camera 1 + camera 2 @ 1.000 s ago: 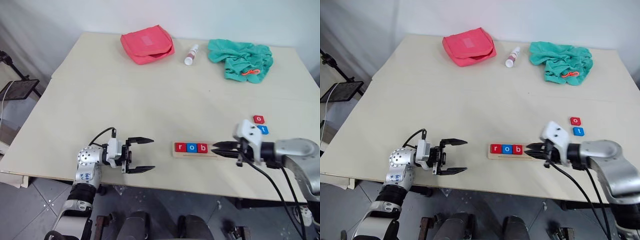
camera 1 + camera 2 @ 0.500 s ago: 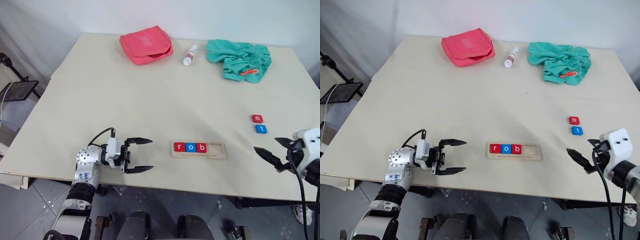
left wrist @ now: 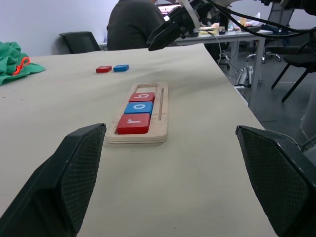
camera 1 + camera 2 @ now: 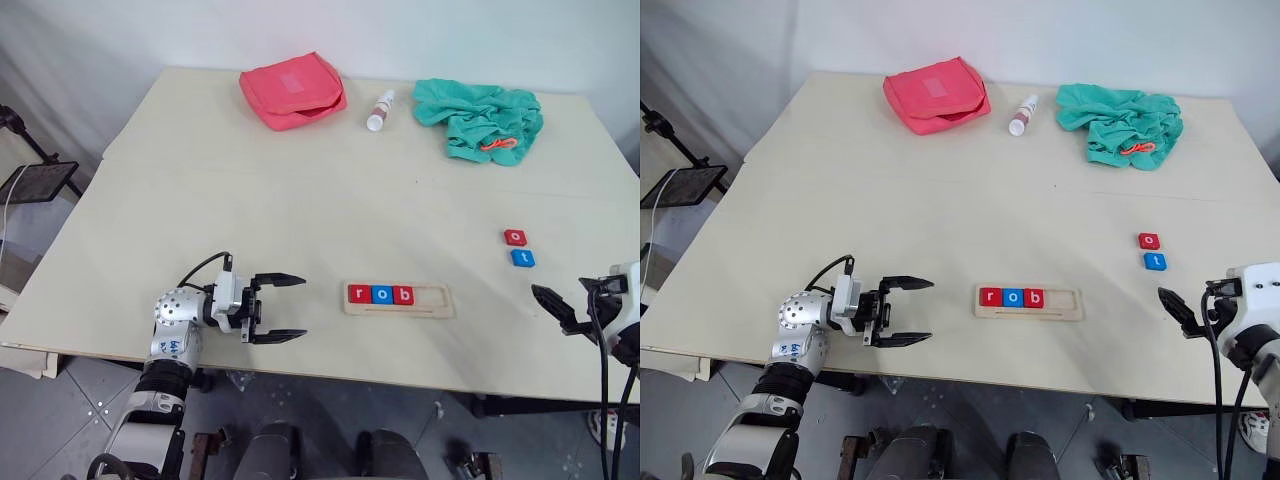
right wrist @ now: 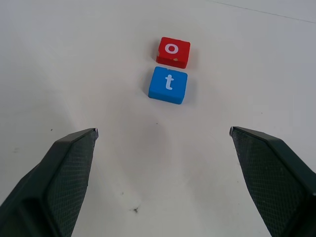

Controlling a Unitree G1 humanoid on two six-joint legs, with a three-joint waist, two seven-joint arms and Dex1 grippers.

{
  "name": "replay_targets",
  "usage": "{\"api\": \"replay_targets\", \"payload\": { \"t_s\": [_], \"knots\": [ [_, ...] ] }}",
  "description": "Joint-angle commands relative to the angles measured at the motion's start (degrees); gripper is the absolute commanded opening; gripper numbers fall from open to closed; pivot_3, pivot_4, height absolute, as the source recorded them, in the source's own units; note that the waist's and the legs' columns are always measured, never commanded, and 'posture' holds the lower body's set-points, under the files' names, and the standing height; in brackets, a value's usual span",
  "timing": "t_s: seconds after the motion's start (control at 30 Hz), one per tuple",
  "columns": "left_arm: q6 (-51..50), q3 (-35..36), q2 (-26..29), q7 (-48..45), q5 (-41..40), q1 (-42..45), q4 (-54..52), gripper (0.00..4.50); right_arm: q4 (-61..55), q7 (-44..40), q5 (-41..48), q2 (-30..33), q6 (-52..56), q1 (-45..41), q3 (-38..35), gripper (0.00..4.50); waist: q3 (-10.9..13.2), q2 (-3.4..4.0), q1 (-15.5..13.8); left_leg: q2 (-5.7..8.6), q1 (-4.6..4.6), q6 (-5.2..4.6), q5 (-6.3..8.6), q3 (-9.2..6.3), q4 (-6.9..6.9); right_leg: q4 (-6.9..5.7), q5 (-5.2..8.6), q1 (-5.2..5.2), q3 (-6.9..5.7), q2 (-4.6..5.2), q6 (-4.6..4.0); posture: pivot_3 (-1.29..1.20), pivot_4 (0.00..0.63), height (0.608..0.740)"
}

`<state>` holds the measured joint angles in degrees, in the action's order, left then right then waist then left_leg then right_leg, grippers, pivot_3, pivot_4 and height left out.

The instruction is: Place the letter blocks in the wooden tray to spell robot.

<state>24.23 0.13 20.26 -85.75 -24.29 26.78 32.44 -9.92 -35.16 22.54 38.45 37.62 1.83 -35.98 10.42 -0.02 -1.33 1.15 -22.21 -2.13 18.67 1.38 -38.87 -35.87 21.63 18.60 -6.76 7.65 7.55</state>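
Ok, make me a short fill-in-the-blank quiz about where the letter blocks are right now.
1. The wooden tray holds ____ letter blocks.
2. The tile in the tray nearest the empty slots is the red ____.
3. The loose red o lies beside a blue ____.
4. Both loose tiles lie in front of the open ____ gripper.

Missing words: three; b; t; right

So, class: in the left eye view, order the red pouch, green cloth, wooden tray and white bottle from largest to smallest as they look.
1. green cloth and red pouch, about alike
2. wooden tray
3. white bottle
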Motion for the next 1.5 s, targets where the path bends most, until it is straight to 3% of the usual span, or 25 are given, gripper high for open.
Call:
{"api": "replay_targets", "payload": {
  "t_s": [0.03,0.3,0.53,0.73,1.07,1.23,1.5],
  "knots": [
    [0.43,0.93,0.33,-0.07,-0.56,0.60,-0.62,4.50,-0.32,0.32,1.09,1.01,-0.81,-0.36,-0.61,4.48,0.00,0.00,0.00,0.00,0.00,0.00,0.00,0.00,0.00,0.00,0.00,0.00,0.01,0.00,0.00,0.00,0.150,0.740],
    [0.23,1.14,0.60,0.38,-0.64,-0.78,-2.23,4.50,-0.16,0.44,2.20,2.07,0.78,-3.19,1.33,4.48,0.00,0.00,0.05,-0.01,0.00,0.00,0.00,0.00,0.00,0.00,0.00,0.00,0.03,0.00,0.00,0.00,0.150,0.740],
    [-0.25,1.18,0.64,0.98,-0.60,-2.03,-4.17,4.50,5.17,0.95,1.38,4.51,2.63,-11.80,5.72,4.48,0.00,0.00,0.22,-0.03,0.01,0.00,0.00,0.02,-0.01,-0.01,0.00,0.01,0.05,-0.01,0.00,0.00,0.150,0.740],
    [-0.67,1.18,0.78,2.01,-0.68,-4.22,-6.86,4.50,24.66,0.88,-5.17,7.57,-1.01,-28.46,16.12,4.48,0.01,0.03,1.12,0.00,-0.01,-0.04,-0.02,0.09,-0.01,0.00,0.00,0.04,0.02,0.02,0.00,0.00,0.150,0.740],
    [-0.74,1.06,0.88,3.34,-0.79,-7.00,-10.02,4.50,57.90,1.36,-14.25,6.92,-11.89,-49.87,25.46,4.48,0.03,0.06,1.66,-0.01,-0.07,-0.04,-0.01,0.05,0.03,-0.01,0.00,0.08,-0.09,0.04,0.00,0.00,0.150,0.740],
    [-0.67,1.22,1.08,4.16,-0.65,-7.70,-10.79,4.50,67.42,0.56,-16.37,6.44,-15.32,-54.92,27.28,4.48,0.03,0.06,1.53,-0.03,-0.09,-0.04,-0.01,0.02,0.03,-0.01,0.00,0.09,-0.07,0.04,0.00,0.00,0.150,0.740],
    [-0.60,1.18,1.02,5.37,-0.63,-8.19,-11.35,4.50,73.09,1.15,-18.46,5.41,-15.47,-57.05,28.99,4.48,0.03,0.07,1.66,-0.02,-0.12,-0.04,-0.01,0.01,0.02,-0.01,0.00,0.09,-0.05,0.04,0.00,0.00,0.150,0.740]
  ]
}}
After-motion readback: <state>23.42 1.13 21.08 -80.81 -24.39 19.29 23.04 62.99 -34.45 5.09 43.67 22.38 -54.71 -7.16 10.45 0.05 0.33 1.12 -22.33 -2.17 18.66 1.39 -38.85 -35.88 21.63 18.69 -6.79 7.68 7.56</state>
